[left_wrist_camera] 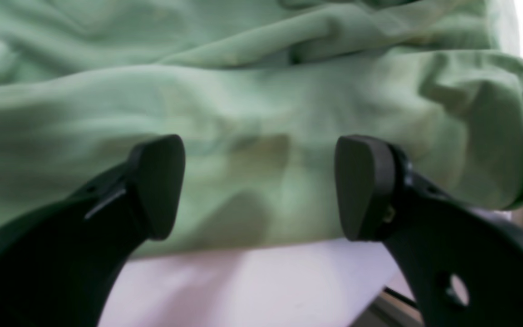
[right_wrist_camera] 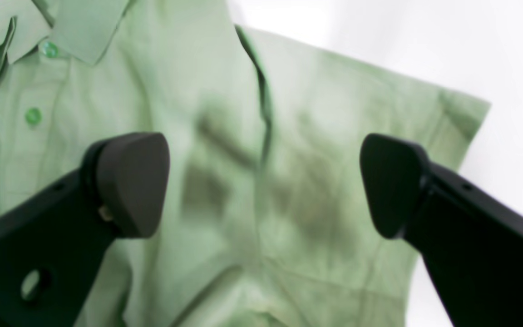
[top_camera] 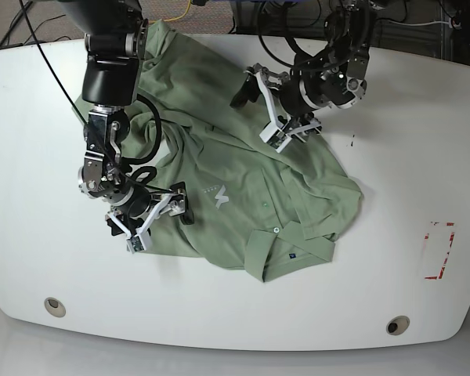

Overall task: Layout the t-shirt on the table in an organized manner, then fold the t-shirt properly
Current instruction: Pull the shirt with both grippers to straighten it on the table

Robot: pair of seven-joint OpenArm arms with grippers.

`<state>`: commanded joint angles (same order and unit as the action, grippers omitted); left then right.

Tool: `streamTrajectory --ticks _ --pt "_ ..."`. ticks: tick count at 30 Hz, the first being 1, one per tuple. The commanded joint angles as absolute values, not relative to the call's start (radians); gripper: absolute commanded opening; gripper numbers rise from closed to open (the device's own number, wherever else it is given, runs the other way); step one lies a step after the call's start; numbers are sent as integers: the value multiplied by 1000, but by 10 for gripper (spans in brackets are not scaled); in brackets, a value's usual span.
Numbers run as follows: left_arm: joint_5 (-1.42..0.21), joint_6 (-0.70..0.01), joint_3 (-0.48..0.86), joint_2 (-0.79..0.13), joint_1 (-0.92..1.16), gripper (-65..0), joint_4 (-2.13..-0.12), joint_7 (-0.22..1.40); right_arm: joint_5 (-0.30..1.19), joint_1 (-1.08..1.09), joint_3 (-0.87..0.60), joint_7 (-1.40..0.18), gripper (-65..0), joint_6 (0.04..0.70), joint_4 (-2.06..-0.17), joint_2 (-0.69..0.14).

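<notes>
The rumpled t-shirt (top_camera: pixel 243 188) fills the middle of the table (top_camera: pixel 407 204), and both arms hang over it. Bare tabletop runs wide along both outer ends and along the edge near the grommet holes (top_camera: pixel 53 306).

Rumpled green t-shirt (top_camera: pixel 235 188) on table (top_camera: pixel 392 258)

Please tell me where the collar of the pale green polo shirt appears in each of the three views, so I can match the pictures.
Left wrist view: the collar is not in it; rumpled pale green polo shirt fabric fills most of the picture.
Right wrist view: the collar is at the top left, above two green buttons.
Base view: the collar lies low and right of centre, near the front edge of the glossy white table.
Shared landmark: the green buttons below the collar, seen in the right wrist and base views.
</notes>
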<state>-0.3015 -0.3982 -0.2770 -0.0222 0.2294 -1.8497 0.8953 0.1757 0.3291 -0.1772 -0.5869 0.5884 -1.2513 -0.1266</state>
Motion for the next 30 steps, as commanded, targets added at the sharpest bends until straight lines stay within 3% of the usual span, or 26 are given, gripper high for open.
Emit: streamTrajectory --ticks 4,17,30 --pt "-302 -332 -286 -30 229 -165 -1793 897 177 320 -177 -587 0 588 -1251 -128" --pt "-308 -329 -280 -216 231 -165 -1669 898 179 274 -177 -585 0 588 -1320 -124" --pt "-308 -435 -249 -524 242 -165 -1733 898 176 321 -173 -585 0 582 -1322 -96"
